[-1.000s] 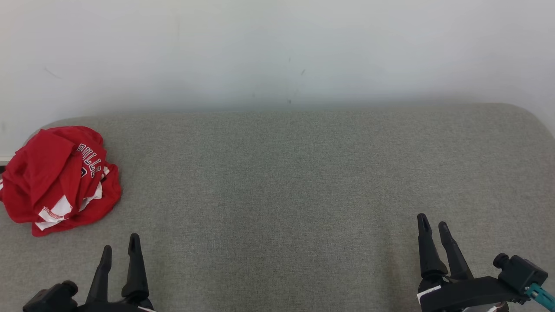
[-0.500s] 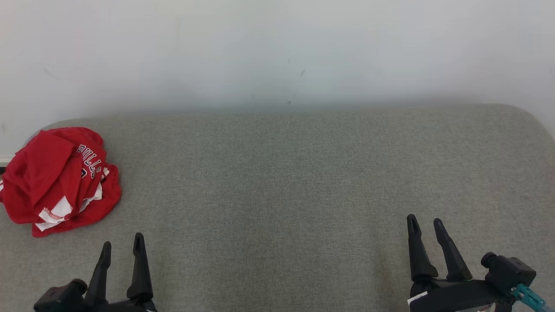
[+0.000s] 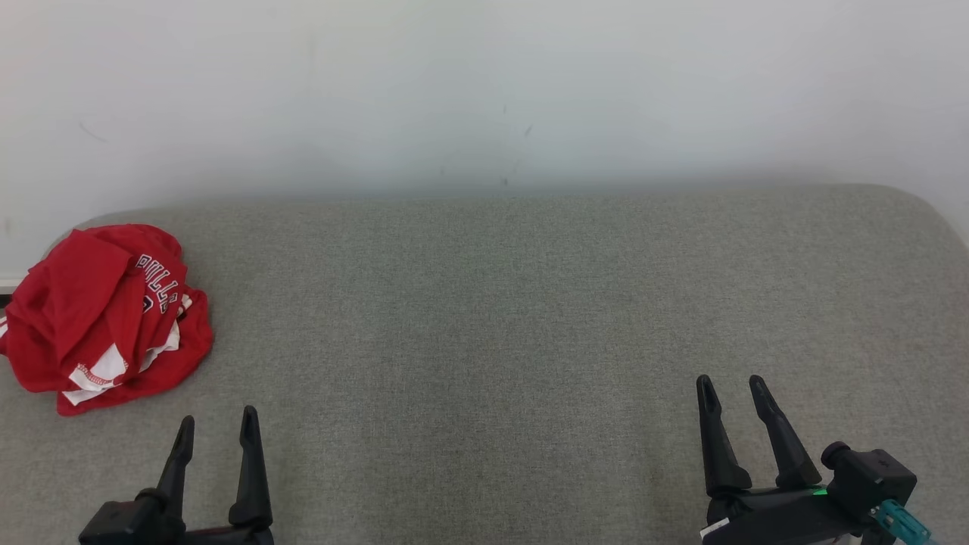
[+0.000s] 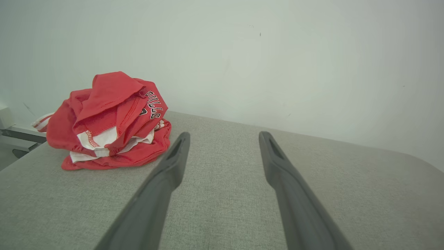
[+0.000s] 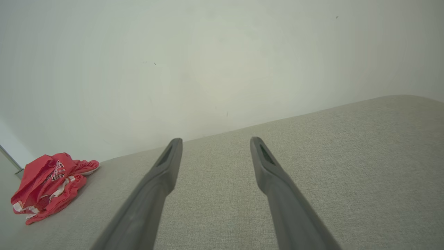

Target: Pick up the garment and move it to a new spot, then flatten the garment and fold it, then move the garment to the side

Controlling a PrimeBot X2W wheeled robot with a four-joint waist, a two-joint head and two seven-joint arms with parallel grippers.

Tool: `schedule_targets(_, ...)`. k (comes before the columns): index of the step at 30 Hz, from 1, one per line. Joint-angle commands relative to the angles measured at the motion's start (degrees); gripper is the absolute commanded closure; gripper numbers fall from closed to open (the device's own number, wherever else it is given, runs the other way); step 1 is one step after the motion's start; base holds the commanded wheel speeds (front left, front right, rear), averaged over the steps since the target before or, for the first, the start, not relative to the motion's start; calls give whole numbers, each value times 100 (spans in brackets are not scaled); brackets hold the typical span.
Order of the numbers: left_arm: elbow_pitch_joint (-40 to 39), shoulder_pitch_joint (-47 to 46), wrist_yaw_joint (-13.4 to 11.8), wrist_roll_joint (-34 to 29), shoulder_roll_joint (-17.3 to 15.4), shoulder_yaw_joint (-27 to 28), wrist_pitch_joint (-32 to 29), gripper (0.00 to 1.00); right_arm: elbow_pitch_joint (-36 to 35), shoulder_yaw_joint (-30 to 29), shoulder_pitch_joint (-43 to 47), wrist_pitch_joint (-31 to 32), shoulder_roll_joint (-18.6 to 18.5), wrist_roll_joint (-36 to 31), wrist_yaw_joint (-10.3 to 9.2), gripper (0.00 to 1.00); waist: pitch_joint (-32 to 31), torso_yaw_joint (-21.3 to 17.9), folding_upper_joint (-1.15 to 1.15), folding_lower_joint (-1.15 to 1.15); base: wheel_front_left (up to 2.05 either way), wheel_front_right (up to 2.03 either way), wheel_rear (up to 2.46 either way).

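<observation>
Red garment (image 3: 102,318) crumpled at grey surface (image 3: 484,303) far-left corner (white wall (image 3: 484,91) behind); left hand (image 3: 218,416), right hand (image 3: 730,380) both released.

Long black fingers (image 3: 250,462), teal cable (image 3: 897,522)

The head view looks down, garment (image 3: 102,318) at far left. Both low wrist views face the wall (image 4: 277,62), sharing the garment, the left nearer.
</observation>
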State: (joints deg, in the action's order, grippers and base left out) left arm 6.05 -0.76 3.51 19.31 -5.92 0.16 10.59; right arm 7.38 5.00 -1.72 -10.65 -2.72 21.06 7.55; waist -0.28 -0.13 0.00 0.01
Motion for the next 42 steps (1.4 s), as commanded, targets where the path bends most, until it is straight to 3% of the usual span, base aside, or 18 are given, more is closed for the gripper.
schedule_targets(1,-65,39,-33,-166,-40,-9,59,0,-56,22,8,-54,-22,-144,-8,0,-2,-2,0,-1,0,0,0)
schedule_targets(29,-94,187,-62,-1227,-96,-36,393,0,-179,-33,156,-385,-22,-1423,-11,0,-58,-37,0,-1,0,0,0)
schedule_targets(42,-158,274,-71,-1194,-74,57,467,0,-229,-161,225,-452,-23,-1489,-12,0,-81,-26,0,-1,0,0,0)
